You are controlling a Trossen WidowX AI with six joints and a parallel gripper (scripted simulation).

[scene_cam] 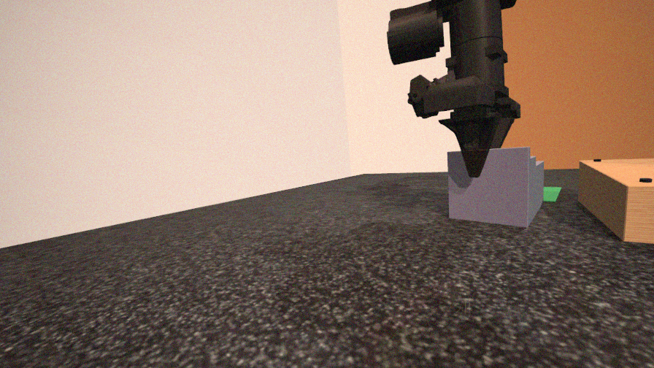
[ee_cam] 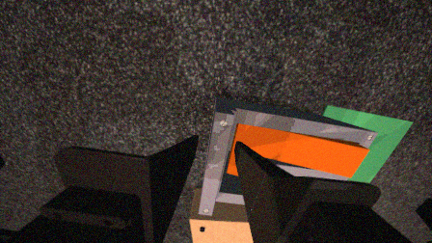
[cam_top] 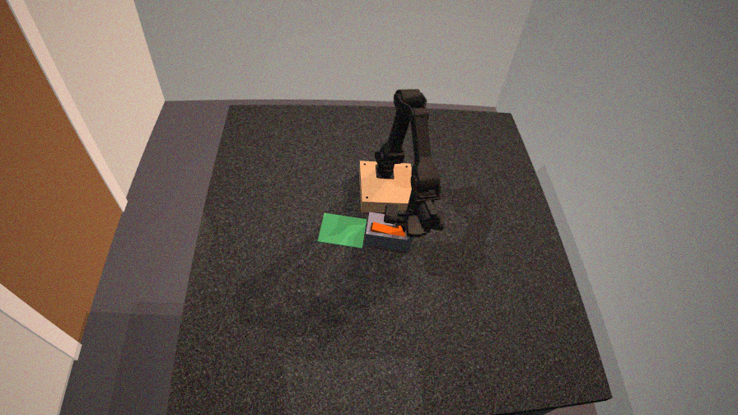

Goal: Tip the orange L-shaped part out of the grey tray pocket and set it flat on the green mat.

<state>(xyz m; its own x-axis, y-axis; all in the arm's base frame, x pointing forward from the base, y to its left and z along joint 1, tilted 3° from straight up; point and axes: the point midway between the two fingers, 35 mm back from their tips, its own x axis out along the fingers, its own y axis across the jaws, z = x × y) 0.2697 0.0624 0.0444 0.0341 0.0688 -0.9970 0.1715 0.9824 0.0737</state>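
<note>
The orange part point(cam_top: 384, 227) point(ee_cam: 313, 151) is in the grey tray point(cam_top: 386, 243) point(scene_cam: 489, 201) point(ee_cam: 209, 169). Its mat-side end looks tipped up above the tray's rim, with dark gaps beneath. My gripper point(cam_top: 407, 228) point(scene_cam: 474, 172) point(ee_cam: 216, 142) is partly open with nothing between its fingers. One fingertip is over the part's L-shaped end and seems to press on it; contact is hidden. The other finger hangs outside the tray's tall end wall. The green mat point(cam_top: 342, 230) point(scene_cam: 551, 193) point(ee_cam: 388, 140) lies beside the tray's opposite end. The part is hidden in the exterior view.
A wooden block point(cam_top: 376, 189) point(scene_cam: 602, 206) point(ee_cam: 222, 232) under the arm's base stands close behind the tray. The tray's tall end wall rises between the two fingers. The arm reaches down from above over the tray's end away from the mat.
</note>
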